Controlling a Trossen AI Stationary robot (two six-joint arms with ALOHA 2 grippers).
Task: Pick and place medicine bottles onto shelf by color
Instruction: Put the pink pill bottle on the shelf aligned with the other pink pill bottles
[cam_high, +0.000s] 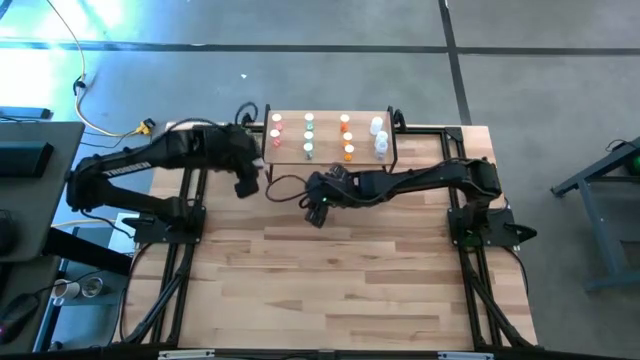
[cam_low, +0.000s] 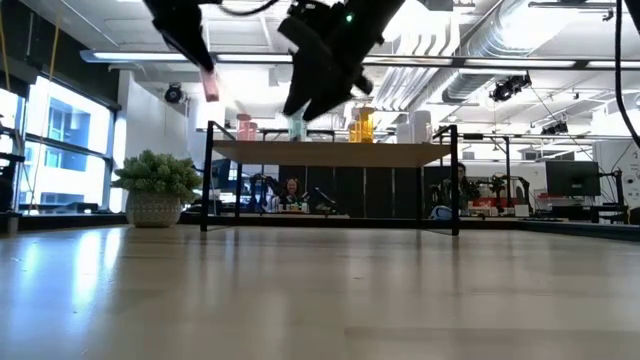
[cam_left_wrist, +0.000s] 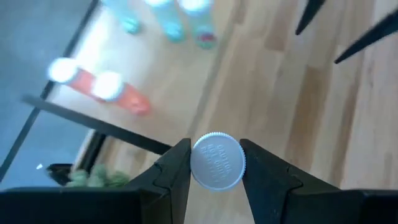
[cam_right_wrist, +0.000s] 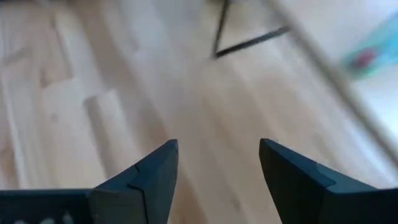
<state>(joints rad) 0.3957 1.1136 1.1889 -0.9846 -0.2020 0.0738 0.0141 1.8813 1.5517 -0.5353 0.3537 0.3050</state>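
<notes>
The shelf (cam_high: 330, 150) stands at the table's far middle, and its wooden top bears medicine bottles in columns: pink (cam_high: 276, 127), green (cam_high: 308, 135), orange (cam_high: 346, 138) and clear (cam_high: 379, 137). My left gripper (cam_high: 248, 186) hangs high off the shelf's left end, shut on a pink bottle (cam_low: 211, 86) with a white cap (cam_left_wrist: 217, 160). My right gripper (cam_high: 316, 210) hovers just in front of the shelf, over the bare table. It is open, with nothing between its fingers (cam_right_wrist: 155, 177). My left gripper pinches the pink bottle between its two fingers (cam_left_wrist: 177, 165), which sit on opposite sides at the cap end (cam_left_wrist: 198, 163). The fingers slant down from above. The cap faces back toward the wrist, and the pink body (cam_low: 211, 88) pokes out below the fingertips, lifted well clear of the table.
A dark cable (cam_high: 283, 186) loops in the air between the two grippers. Black frame rails (cam_high: 185, 250) run along the table's left and right sides under the arm bases. The near half of the wooden table (cam_high: 330, 290) lies open. A potted plant (cam_low: 155, 185) stands beyond the far left.
</notes>
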